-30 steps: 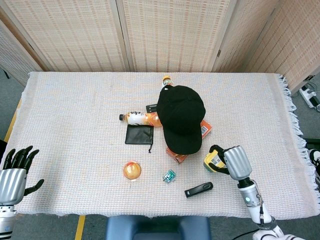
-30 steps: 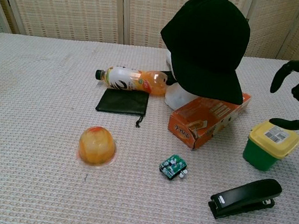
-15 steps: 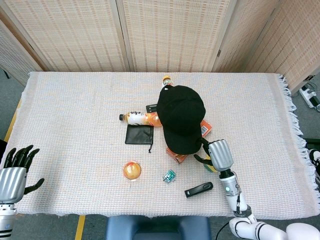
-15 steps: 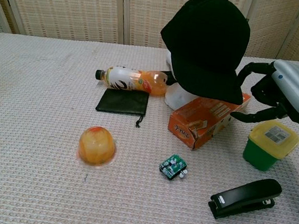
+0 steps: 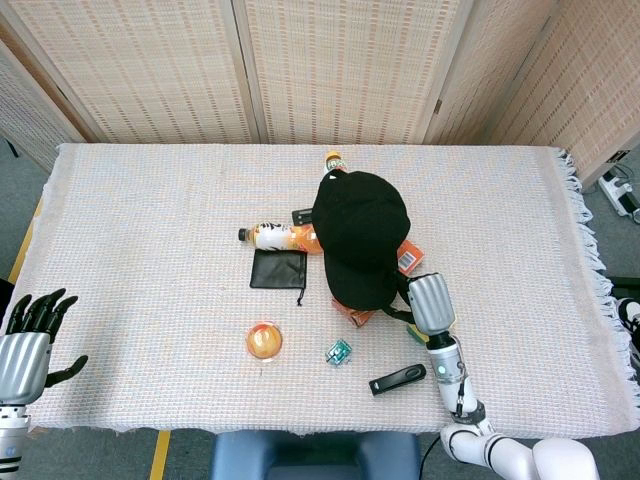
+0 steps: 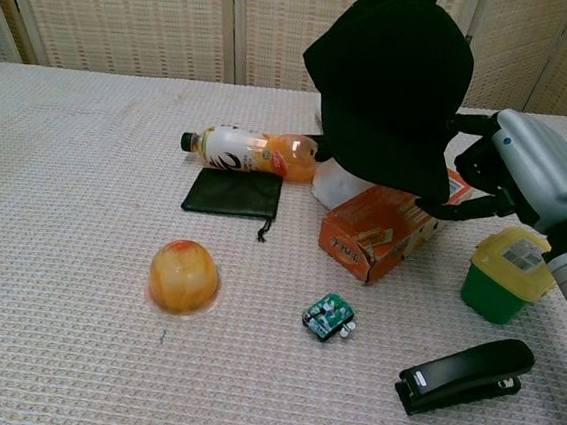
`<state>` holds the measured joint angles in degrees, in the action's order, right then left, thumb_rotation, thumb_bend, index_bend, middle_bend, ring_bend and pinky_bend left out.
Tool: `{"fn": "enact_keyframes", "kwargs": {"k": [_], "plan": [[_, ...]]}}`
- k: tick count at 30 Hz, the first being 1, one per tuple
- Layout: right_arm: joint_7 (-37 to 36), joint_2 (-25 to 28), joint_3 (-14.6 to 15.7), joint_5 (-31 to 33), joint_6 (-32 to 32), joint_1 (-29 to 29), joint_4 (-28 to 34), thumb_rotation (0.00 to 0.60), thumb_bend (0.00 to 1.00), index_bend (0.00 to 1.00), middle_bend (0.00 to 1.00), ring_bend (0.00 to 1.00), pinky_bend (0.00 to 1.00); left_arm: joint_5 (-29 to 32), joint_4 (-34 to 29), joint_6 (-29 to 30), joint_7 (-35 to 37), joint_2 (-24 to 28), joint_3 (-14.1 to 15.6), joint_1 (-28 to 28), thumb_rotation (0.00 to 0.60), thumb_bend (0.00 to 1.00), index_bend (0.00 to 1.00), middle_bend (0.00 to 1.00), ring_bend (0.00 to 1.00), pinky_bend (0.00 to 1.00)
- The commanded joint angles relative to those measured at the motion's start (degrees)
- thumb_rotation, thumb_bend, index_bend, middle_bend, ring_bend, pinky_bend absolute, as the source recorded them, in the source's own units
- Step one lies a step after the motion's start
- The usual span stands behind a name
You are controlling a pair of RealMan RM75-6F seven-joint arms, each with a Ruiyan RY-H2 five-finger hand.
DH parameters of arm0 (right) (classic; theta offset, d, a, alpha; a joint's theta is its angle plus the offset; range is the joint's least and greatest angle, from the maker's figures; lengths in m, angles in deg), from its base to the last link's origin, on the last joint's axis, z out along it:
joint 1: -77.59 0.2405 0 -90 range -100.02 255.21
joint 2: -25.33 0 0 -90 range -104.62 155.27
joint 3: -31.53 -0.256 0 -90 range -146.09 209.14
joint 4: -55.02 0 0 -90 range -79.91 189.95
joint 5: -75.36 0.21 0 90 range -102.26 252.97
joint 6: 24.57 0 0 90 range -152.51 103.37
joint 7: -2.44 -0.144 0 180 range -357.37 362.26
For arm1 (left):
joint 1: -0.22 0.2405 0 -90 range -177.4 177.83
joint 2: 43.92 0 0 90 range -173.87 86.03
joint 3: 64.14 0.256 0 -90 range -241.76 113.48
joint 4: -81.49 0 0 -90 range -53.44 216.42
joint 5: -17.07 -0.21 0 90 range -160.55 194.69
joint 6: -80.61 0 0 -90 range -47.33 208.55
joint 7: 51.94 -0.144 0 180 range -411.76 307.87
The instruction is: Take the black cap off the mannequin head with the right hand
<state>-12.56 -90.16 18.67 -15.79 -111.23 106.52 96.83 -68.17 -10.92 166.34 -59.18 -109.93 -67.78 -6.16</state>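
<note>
The black cap (image 5: 360, 235) (image 6: 391, 82) sits on the white mannequin head (image 6: 341, 188) at the table's middle, its brim pointing toward the front. My right hand (image 5: 428, 303) (image 6: 528, 176) is at the cap's right side. Its fingers (image 6: 468, 125) are partly closed, reaching to the side of the cap, while the thumb lies under the brim's corner, touching it. No firm grip on the cap shows. My left hand (image 5: 25, 345) hovers at the front left corner with fingers apart, holding nothing.
An orange box (image 6: 382, 232) lies against the mannequin head, under the brim. A green jar with a yellow lid (image 6: 506, 279) and a black stapler (image 6: 464, 376) are below my right hand. A juice bottle (image 6: 249, 152), black pouch (image 6: 233, 193), jelly cup (image 6: 184, 275) and small green item (image 6: 328, 315) lie left.
My right hand moved left from above the green jar to the cap's brim, and its fingers now touch it. The cap shifted slightly left. The left hand stayed put.
</note>
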Motion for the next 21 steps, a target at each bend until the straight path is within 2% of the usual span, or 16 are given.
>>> {"fn": "enact_keyframes", "kwargs": {"k": [1, 7, 10, 14, 21], "plan": [[-1.4, 0.0, 0.1, 0.1, -1.4, 0.1, -1.2, 0.6, 0.39, 0.5, 0.97, 0.99, 1.0, -0.1, 0.0, 0.0, 0.3, 0.1, 0.0, 0.0, 0.6, 0.2, 0.19, 0.14, 0.14, 0.09], [-2.6, 2.0, 0.4, 0.5, -3.2, -0.5, -0.6, 0.6, 0.77, 0.64, 0.97, 1.0, 1.0, -0.6, -0.1, 0.1, 0.7, 0.2, 0.1, -0.2, 0.6, 0.2, 0.19, 0.14, 0.14, 0.09], [-3.3, 2.9, 0.2, 0.9, -3.7, -0.5, 0.5, 0.6, 0.88, 0.71, 0.98, 1.0, 1.0, -1.0, -0.4, 0.2, 0.6, 0.2, 0.1, -0.3, 0.6, 0.2, 0.19, 0.14, 0.14, 0.09], [-4.7, 4.0, -0.6, 1.4, -4.9, -0.5, 3.3, 0.6, 0.94, 0.76, 0.99, 1.0, 1.0, -1.3, -0.8, 0.5, 0.5, 0.4, 0.1, -0.2, 0.6, 0.2, 0.19, 0.14, 0.14, 0.09], [-5.6, 7.0, -4.0, 4.4, -5.0, -0.1, 10.7, 0.6, 0.94, 0.77, 0.99, 1.0, 1.0, -1.4, -1.2, 0.6, 0.4, 0.7, 0.2, -0.2, 0.6, 0.2, 0.19, 0.14, 0.14, 0.09]]}}
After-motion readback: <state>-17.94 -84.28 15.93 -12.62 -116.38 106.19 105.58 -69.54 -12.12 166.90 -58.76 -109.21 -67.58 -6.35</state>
